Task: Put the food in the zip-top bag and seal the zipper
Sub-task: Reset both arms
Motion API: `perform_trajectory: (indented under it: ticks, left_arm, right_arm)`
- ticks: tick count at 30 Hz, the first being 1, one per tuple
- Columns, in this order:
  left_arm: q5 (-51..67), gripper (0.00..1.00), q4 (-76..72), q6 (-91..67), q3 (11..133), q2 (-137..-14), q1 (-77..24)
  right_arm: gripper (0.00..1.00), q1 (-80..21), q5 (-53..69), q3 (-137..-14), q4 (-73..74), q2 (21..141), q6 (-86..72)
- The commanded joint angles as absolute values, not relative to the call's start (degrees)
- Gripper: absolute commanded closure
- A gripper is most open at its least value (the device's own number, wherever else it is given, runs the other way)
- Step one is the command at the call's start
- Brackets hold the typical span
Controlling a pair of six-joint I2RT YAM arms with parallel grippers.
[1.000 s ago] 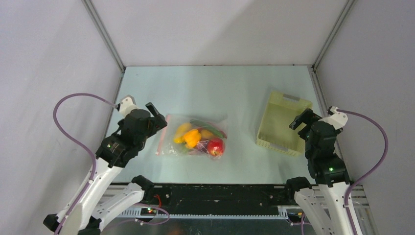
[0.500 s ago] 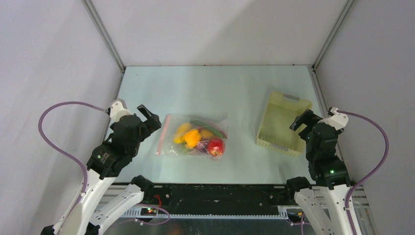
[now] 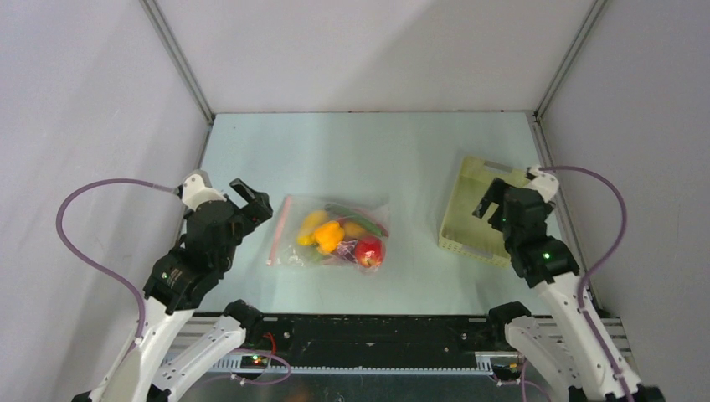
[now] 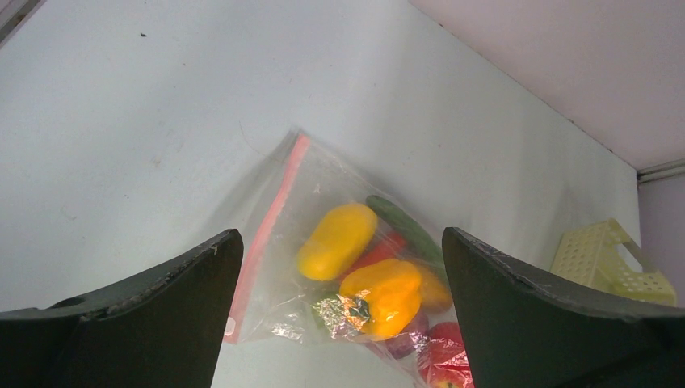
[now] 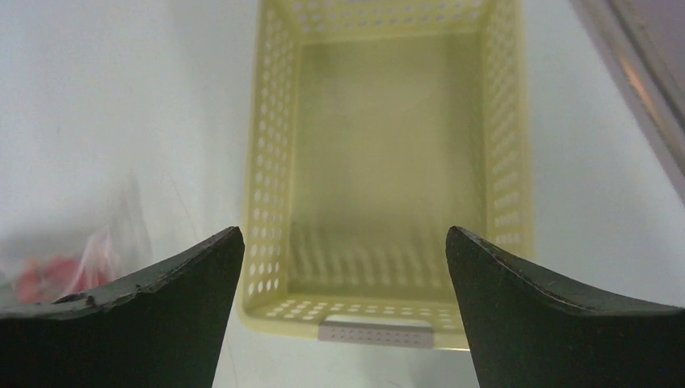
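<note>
One zip-top bag [image 3: 335, 233] lying flat mid-desk [image 3: 377, 151], with the food [image 3: 331, 236] all inside it; I can pick out a yellow mango-like fruit, an orange pepper [image 4: 384, 295], a red pepper [image 3: 368, 251], a long green vegetable [image 4: 404, 226] and a purple bit [image 4: 400, 343]; more are jammed underneath, so no exact count; the pink zipper [image 3: 277, 230] faces the left arm; left jaws spread wide, gripping nothing, hovering near that edge; right jaws also wide with nothing in them, above the one pale-yellow basket [image 3: 469, 209], well apart from the bag; grey tab [image 5: 376, 333] on its near rim, too blurred to read
</note>
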State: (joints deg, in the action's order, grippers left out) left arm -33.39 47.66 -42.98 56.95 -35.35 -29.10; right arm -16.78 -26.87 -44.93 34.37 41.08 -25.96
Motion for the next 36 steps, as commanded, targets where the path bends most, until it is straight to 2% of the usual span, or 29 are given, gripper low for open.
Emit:
perform_trajectory:
  ticks: [1, 5, 11, 21, 26, 32, 36]
  left_arm:
    - [-35.2, 0.0, 46.4, -41.1, 56.0, -32.7, -28.7]
    - [-35.9, 0.0, 47.9, -42.3, 55.2, -30.0, -28.7]
    - [-37.1, 0.0, 49.4, -43.0, 54.3, -27.5, -28.7]
    - [-38.0, 0.0, 50.1, -43.7, 55.4, -33.9, -28.6]
    - [-35.4, 0.0, 47.0, -43.4, 56.0, -37.0, -28.7]
    - [-37.1, 0.0, 45.8, -42.5, 55.4, -36.9, -28.3]
    - [-35.8, 0.0, 45.1, -41.4, 55.1, -35.3, -28.1]
  right_arm:
    - [0.0, -27.7, -37.5, -43.9, 29.8, 43.0, -26.6]
    - [0.01, -32.6, -38.5, -43.0, 26.0, 44.7, -27.1]
    - [0.01, -33.3, -37.7, -41.8, 24.9, 44.6, -27.3]
    - [0.0, -33.1, -46.8, -40.7, 28.7, 38.9, -25.9]
    - [0.01, -29.5, -50.2, -40.7, 32.0, 33.7, -25.4]
    - [0.01, -21.4, -43.0, -40.7, 31.4, 28.2, -23.0]
    - [0.0, -19.7, -40.8, -40.7, 31.5, 26.3, -22.3]
